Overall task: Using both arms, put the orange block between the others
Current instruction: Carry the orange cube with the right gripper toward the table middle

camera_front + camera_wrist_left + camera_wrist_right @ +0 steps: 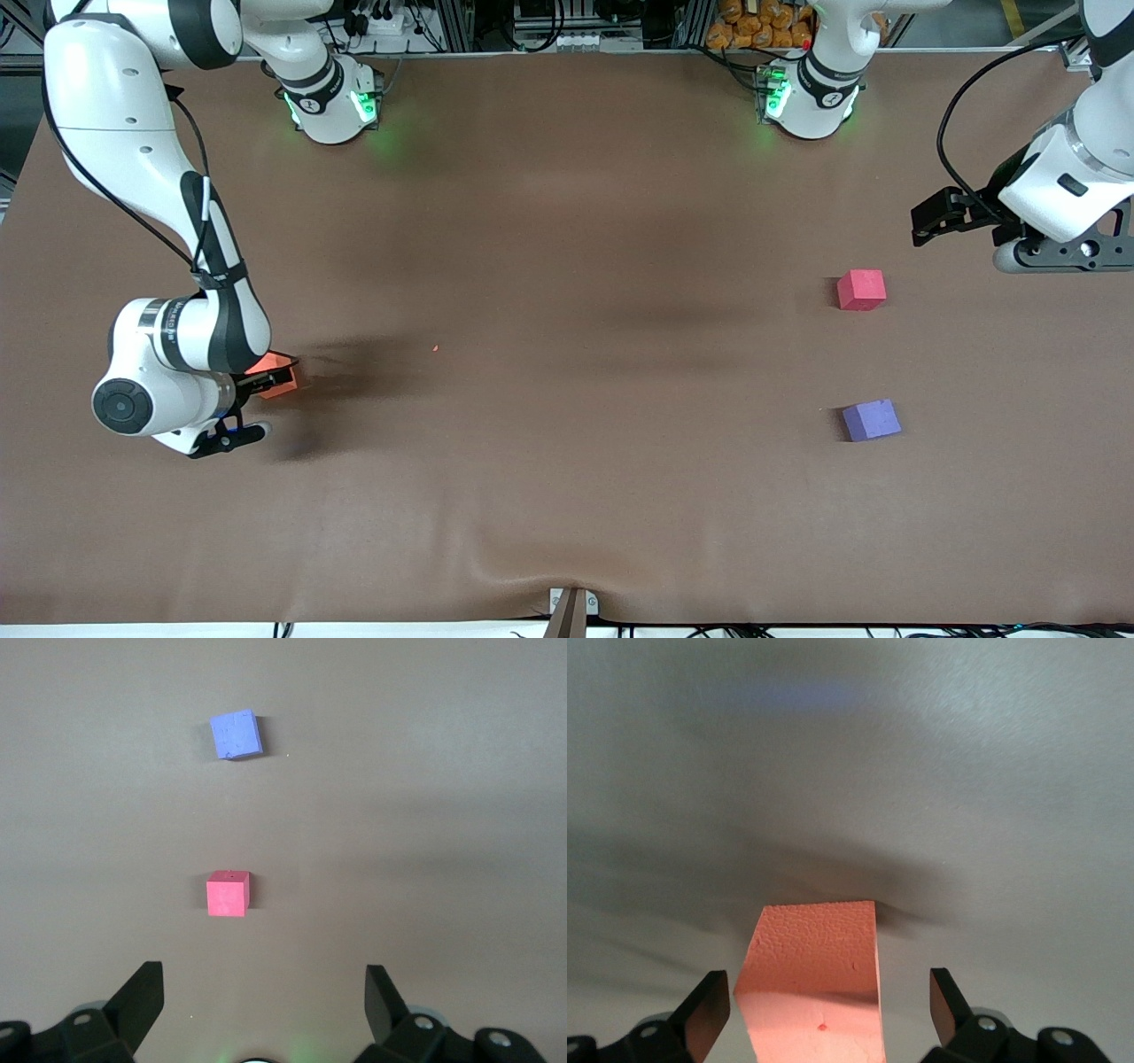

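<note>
- Risk sits first at the right gripper [266, 383], low at the left middle of the front view with its jaws wide open on either side of the orange block [276, 374]; nothing is clamped yet.
- In the right wrist view the orange block [811, 979] lies off-centre between the fingers [707, 1014], closer to one than the other. Closing from here, I judge, could shove or twist the block before both pads meet it, leaving a corner grip.
- Foam-like material may squash under a hard squeeze and spring out on lifting.
- The red block [861, 290] and the purple block [872, 419] sit at the right of the front view, well apart from the orange one, the purple lower in the frame. Carrying that way probably calls for a handover; a loose hold could drop the block mid-worktop [567, 266].
- The left gripper [974, 221] hangs at the upper right of the front view, jaws open and empty, waiting over bare worktop just above the red block.
- The left wrist view shows the gap between the red block [228, 894] and the purple block [236, 734]: wide enough, I judge, yet a tilted or off-line set-down could knock either neighbour out of place.
</note>
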You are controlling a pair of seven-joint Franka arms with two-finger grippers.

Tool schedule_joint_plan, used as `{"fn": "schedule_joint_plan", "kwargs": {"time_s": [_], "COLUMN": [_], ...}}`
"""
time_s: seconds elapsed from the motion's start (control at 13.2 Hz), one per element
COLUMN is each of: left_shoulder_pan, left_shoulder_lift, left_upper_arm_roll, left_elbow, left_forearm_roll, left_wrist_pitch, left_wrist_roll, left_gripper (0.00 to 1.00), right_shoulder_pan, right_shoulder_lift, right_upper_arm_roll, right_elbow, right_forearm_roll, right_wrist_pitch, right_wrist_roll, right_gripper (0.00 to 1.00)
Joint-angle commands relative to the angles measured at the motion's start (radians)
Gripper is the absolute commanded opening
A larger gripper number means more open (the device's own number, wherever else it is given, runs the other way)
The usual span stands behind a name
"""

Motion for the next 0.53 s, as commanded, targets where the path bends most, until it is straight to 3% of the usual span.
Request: {"fn": "schedule_joint_plan", "kwargs": {"time_s": [0.0,0.15,0.38,0.45], "left_shoulder_pan": [-0.005,-0.005,-0.005,-0.005], "left_shoulder_lift": [0.007,0.009,0.009,0.010], "left_upper_arm_roll": [-0.004,-0.004,-0.004,-0.004], "left_elbow": [0.007,0.007,0.007,0.007], "left_forearm_roll": [0.022,0.024,0.024,0.024], "left_wrist_pitch": [0.003,0.003,0.002,0.003], "left_wrist_roll": [-0.015,-0.015,-0.015,-0.015], "left_gripper": [1.00,1.00,1.00,1.00], "right_shoulder_pan": [-0.025,-0.025,-0.024,-0.021], "right_shoulder_lift": [-0.003,0.000,-0.001,-0.001], "right_upper_arm_roll": [0.016,0.016,0.016,0.018], "right_elbow": [-0.033,-0.036,-0.030,-0.025], "right_forearm_roll": [0.002,0.002,0.002,0.002], "right_wrist_pitch": [0.014,0.014,0.014,0.014], "right_wrist_roll": [-0.035,-0.035,-0.035,-0.035], "right_gripper": [1.00,0.98,0.64,0.59]}}
